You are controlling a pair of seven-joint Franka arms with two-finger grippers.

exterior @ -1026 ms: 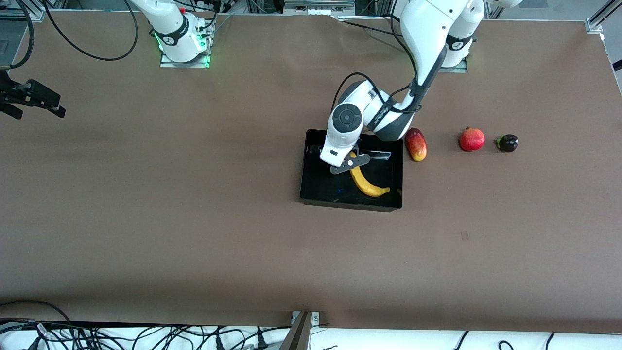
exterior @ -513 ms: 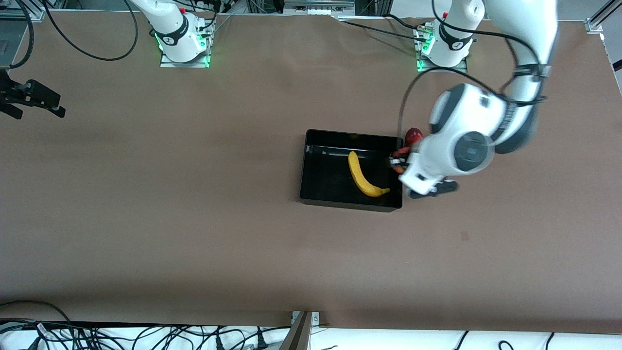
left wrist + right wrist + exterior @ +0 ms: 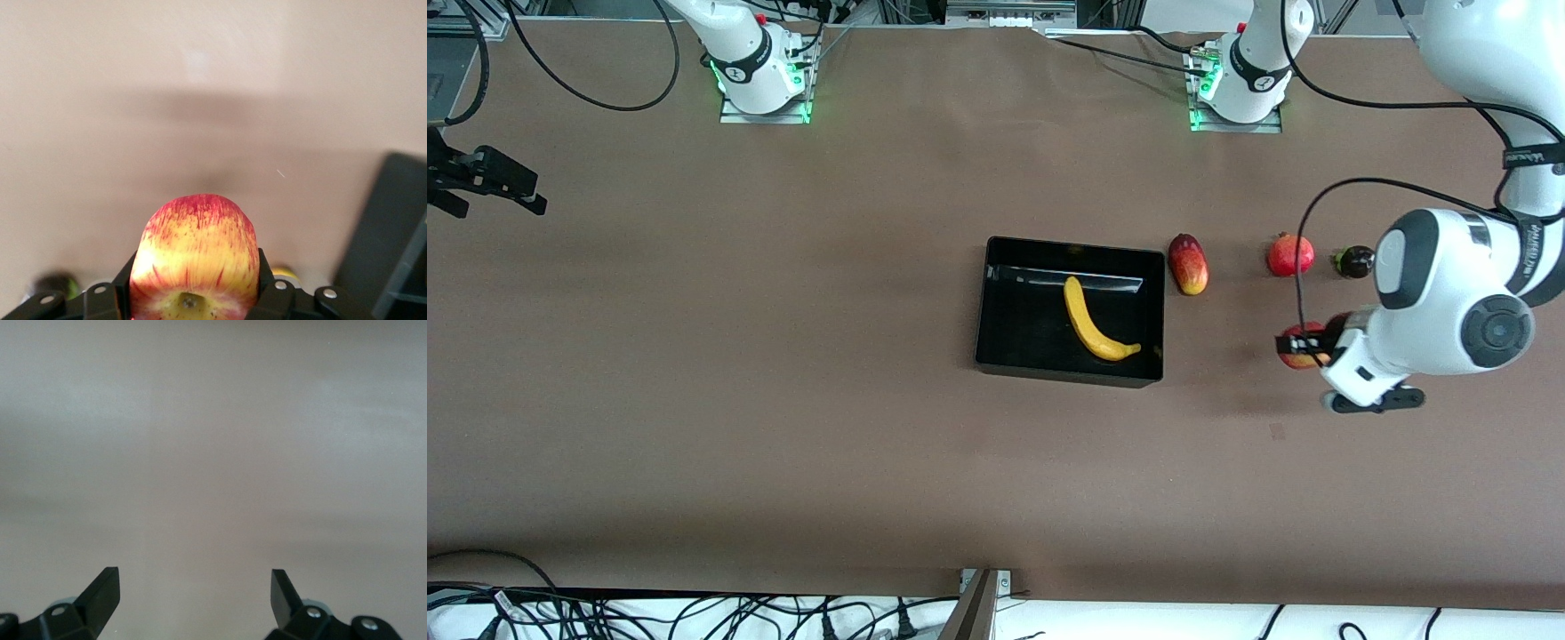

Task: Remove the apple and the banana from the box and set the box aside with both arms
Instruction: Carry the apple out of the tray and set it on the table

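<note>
The black box (image 3: 1067, 372) sits mid-table with the yellow banana (image 3: 1089, 331) lying inside it. My left gripper (image 3: 1307, 348) is over the bare table toward the left arm's end, between the box and that end. It is shut on the red-and-yellow apple (image 3: 1296, 349). In the left wrist view the apple (image 3: 195, 247) fills the gap between the black fingers (image 3: 127, 283), and a corner of the box (image 3: 393, 233) shows at the edge. My right gripper (image 3: 485, 182) waits open at the right arm's end, with only bare table between its fingertips (image 3: 103, 590).
A red-yellow mango (image 3: 1189, 264) lies beside the box. A red pomegranate (image 3: 1290, 255) and a small dark purple fruit (image 3: 1356, 261) sit in a row with it toward the left arm's end. Cables run along the table's front edge.
My left arm has swung from over the banana in the box out toward the left arm's end of the table, and its gripper now holds the apple. The right arm has not moved.
</note>
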